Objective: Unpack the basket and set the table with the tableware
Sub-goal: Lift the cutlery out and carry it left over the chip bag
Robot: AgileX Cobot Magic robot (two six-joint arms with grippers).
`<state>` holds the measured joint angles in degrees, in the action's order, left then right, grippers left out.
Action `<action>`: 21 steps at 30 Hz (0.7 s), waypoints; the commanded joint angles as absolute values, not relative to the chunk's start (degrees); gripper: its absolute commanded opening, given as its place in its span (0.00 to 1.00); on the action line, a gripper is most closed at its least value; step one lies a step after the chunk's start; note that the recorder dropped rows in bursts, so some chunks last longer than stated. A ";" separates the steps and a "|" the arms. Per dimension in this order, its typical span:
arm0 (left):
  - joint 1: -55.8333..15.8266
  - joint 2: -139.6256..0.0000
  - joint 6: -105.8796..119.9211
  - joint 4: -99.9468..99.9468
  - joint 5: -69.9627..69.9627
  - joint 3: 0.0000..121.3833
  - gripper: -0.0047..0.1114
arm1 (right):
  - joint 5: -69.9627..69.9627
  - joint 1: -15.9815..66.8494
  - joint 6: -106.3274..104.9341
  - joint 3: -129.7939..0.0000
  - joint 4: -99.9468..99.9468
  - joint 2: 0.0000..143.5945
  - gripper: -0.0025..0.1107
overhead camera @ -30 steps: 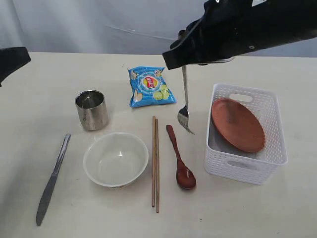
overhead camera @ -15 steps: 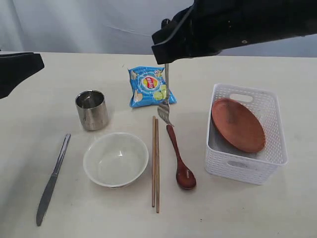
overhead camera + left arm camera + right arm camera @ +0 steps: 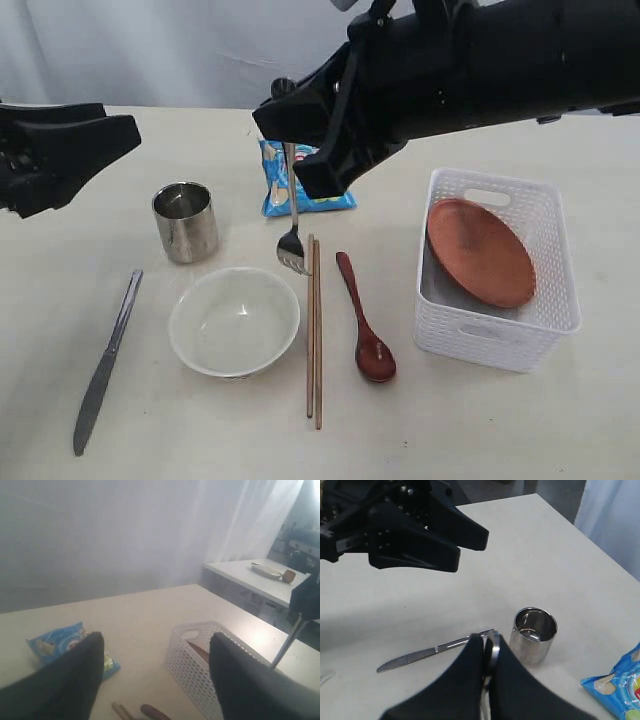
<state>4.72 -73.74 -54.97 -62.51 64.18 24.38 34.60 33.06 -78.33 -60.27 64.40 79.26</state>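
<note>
Pinching the top of the steel fork [image 3: 292, 215] handle between tightly pressed fingers, the right claw [image 3: 292, 150] holds it upright with the tines hanging down well above the table [image 3: 500, 430]. The tines hover in the gap between the white bowl [image 3: 234, 325], on the side toward the left arm, and the two wooden chopsticks [image 3: 313, 330], which lie side by side just on the other side. Beyond the chopsticks lies the dark reddish spoon [image 3: 362, 320], and further out that way stands the white basket [image 3: 495, 345] with the brown plate [image 3: 480, 250] leaning tilted inside it. Directly behind the claw, partly hidden by it, lies a blue crisp packet [image 3: 274, 190] with a round red-and-yellow logo; its lettering is too small to read. Out past the bowl stands the steel cup [image 3: 186, 222], upright and bearing no visible marking, and the knife [image 3: 105, 365] lies flat on the table, well apart from the fork. The left claw [image 3: 115, 135] hovers above the table beyond the cup, its fingers spread wide with nothing between them.
</note>
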 commanded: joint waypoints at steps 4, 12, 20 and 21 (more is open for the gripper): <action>4.29 -74.18 -53.68 -60.75 64.67 24.51 0.54 | 35.23 32.76 -79.71 -60.00 66.00 79.10 0.02; 4.29 -74.18 -53.47 -60.96 64.67 24.51 0.54 | 35.23 32.76 -80.08 -60.00 66.00 79.10 0.02; 4.29 -74.18 -51.88 -61.07 64.67 24.51 0.54 | 34.40 32.76 -78.82 -59.97 66.18 79.10 0.02; 4.29 -74.18 -51.24 -60.94 64.67 24.51 0.54 | 32.94 32.76 -77.00 -59.87 66.89 79.10 0.02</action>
